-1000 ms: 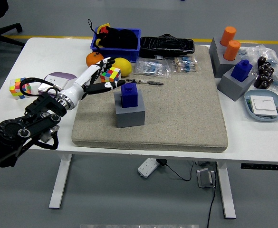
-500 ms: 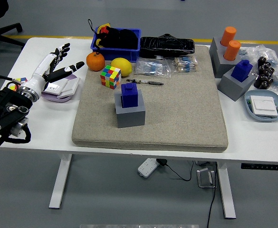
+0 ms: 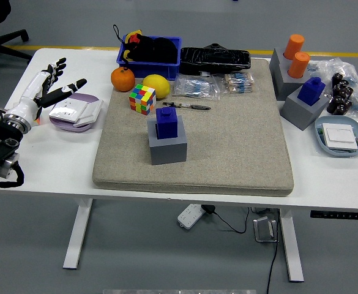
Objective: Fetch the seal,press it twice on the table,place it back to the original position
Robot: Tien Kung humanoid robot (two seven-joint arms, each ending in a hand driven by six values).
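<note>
– Where is the seal?
– One blue seal point(image 3: 166, 120) stands upright in its grey holder point(image 3: 167, 146) on the beige mat point(image 3: 227, 135), nothing touching it. A second blue seal point(image 3: 314, 90) sits in another grey holder point(image 3: 303, 109) at the right, and two orange seals point(image 3: 296, 55) stand in a third block behind it.
– And the robot hand?
– Only the left robot hand point(image 3: 43, 87) shows, at the worktop point(image 3: 62, 165)'s left edge, its fingers spread apart and empty, just beside a white-and-lilac case point(image 3: 74, 111).
– Anything else counted?
– Two colour cubes point(image 3: 142, 98), one orange point(image 3: 123, 79), one lemon point(image 3: 155, 84), one blue bin point(image 3: 152, 53). No writing is legible.
</note>
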